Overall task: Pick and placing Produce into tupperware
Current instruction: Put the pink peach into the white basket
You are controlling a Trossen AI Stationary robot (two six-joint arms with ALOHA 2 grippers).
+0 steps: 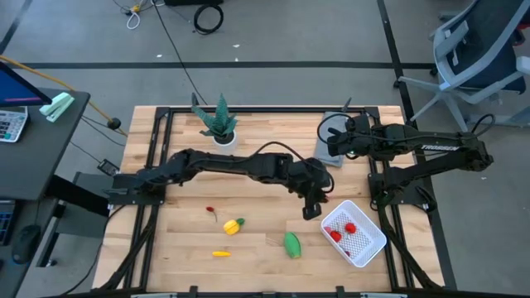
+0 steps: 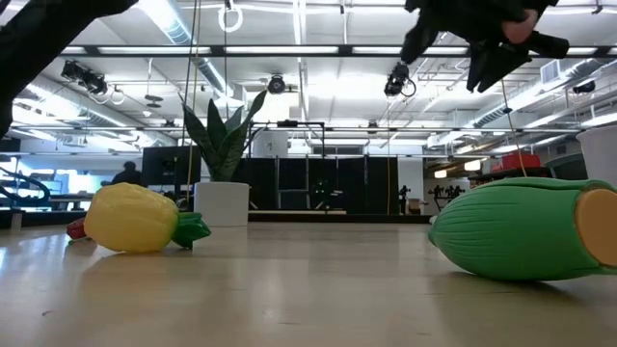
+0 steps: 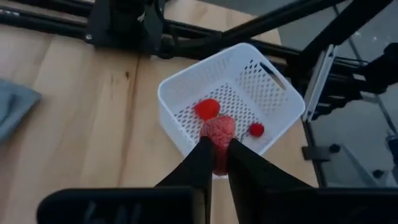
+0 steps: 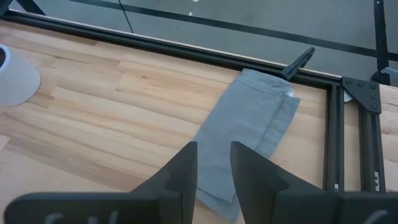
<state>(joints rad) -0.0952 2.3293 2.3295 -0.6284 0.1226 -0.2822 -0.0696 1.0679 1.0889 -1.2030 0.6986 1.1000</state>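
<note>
The tupperware [image 1: 362, 247] is a white perforated basket near the table's right near corner, and it holds at least three red pieces [image 1: 349, 227] [image 1: 335, 236]. My left gripper [image 1: 311, 209] hangs just left of the tupperware [image 3: 186, 102], shut on a bumpy red produce piece [image 3: 217, 132]. On the table lie a green oblong [image 1: 292, 244] [image 2: 511, 228], a yellow piece with a green end [image 1: 234, 225] [image 2: 135, 218], a thin yellow-orange piece [image 1: 221, 253] and a tiny red piece [image 1: 210, 210]. My right gripper [image 4: 214, 171] waits open above a grey cloth [image 4: 249, 134]. My left gripper pinches the bumpy red piece between its two fingertips [image 3: 202, 152], which close on the piece's lower part [image 3: 217, 144]. The fingers come from above, slanting toward the table's right side. The piece is lifted clear and shows over the tupperware's near wall [image 3: 177, 127].
A potted plant [image 1: 221, 124] [image 2: 223, 183] stands at the far middle of the table. The folded grey cloth [image 1: 330, 151] lies far right under my right arm. A black frame [image 1: 166, 116] runs along the table's edges. Bare wood lies between the produce pieces.
</note>
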